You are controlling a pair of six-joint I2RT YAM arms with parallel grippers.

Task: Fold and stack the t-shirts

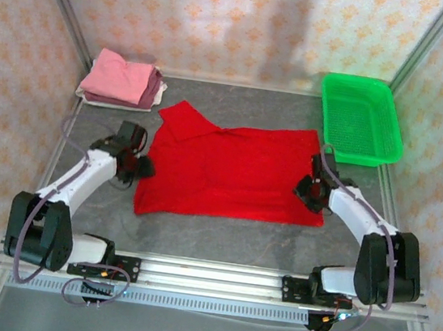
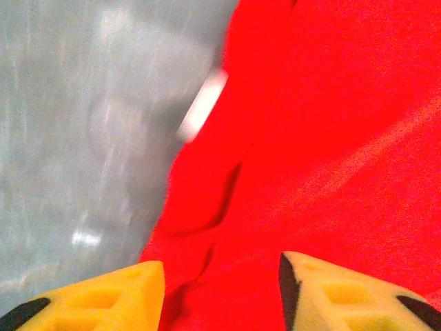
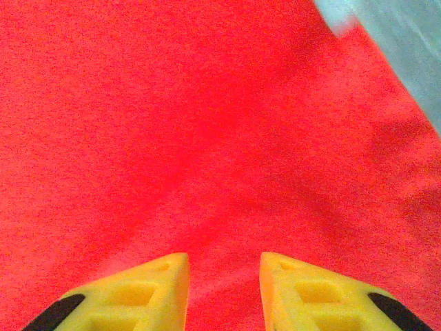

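2 end effectors are set at opposite edges of the red t-shirt (image 1: 233,167), which is spread flat on the grey tabletop (image 1: 219,243) midway between the arms, one sleeve pointing toward the back left. The left end effector (image 1: 135,166) is placed at the shirt's left edge. In the left wrist view its yellow fingers (image 2: 103,300) are held well apart, a wide gap, with nothing clasped between them. Rumpled red cloth is seen beyond them, and bare tabletop to the left. The right end effector (image 1: 312,192) is placed at the shirt's right edge. In the right wrist view its fingers (image 3: 138,296) are parted only narrowly (smooth red cloth is seen through the gap, not pinched), and a strip of tabletop is seen at the upper right.

At the back left corner — near the red shirt but apart from it — the folded t-shirts (image 1: 122,79) are stacked: pink on top, mauve below, a whitish edge at the bottom. A green mesh basket (image 1: 362,123) is set at the back right.
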